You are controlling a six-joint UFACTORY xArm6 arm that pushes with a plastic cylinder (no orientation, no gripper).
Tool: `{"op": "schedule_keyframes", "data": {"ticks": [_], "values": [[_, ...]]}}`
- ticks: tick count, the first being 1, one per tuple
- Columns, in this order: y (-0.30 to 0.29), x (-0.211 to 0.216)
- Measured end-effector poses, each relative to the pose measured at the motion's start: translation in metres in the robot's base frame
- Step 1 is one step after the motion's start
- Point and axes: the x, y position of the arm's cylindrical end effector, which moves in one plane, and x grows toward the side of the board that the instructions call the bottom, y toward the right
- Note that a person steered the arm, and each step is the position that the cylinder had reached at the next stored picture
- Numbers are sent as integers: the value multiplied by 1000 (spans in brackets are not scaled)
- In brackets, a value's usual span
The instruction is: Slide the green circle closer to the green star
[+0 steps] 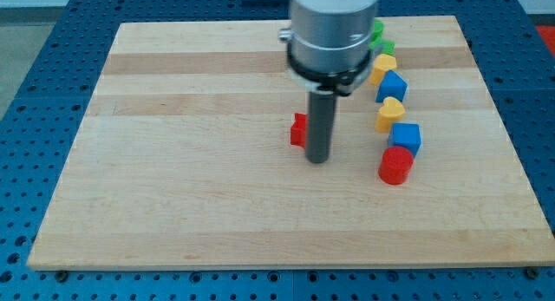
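Note:
My tip (pixel 318 159) rests on the wooden board (pixel 191 179) near its middle. A red block (pixel 298 130) sits just left of the rod, partly hidden by it. Two green blocks show at the view's top right: one (pixel 378 29) beside the arm's grey body and one (pixel 383 48) just below it, both partly hidden, so I cannot tell which is the circle and which the star. They sit close together, far above and to the right of my tip.
A column of blocks runs down the view's right: a yellow block (pixel 382 68), a blue block (pixel 392 86), a yellow heart (pixel 390 114), a blue block (pixel 406 137) and a red cylinder (pixel 395 166).

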Motion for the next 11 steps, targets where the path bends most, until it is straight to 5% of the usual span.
{"op": "schedule_keyframes", "data": {"ticks": [2, 3, 6, 11], "values": [[-105, -6], [-112, -42], [-29, -76], [-4, -65]]}}
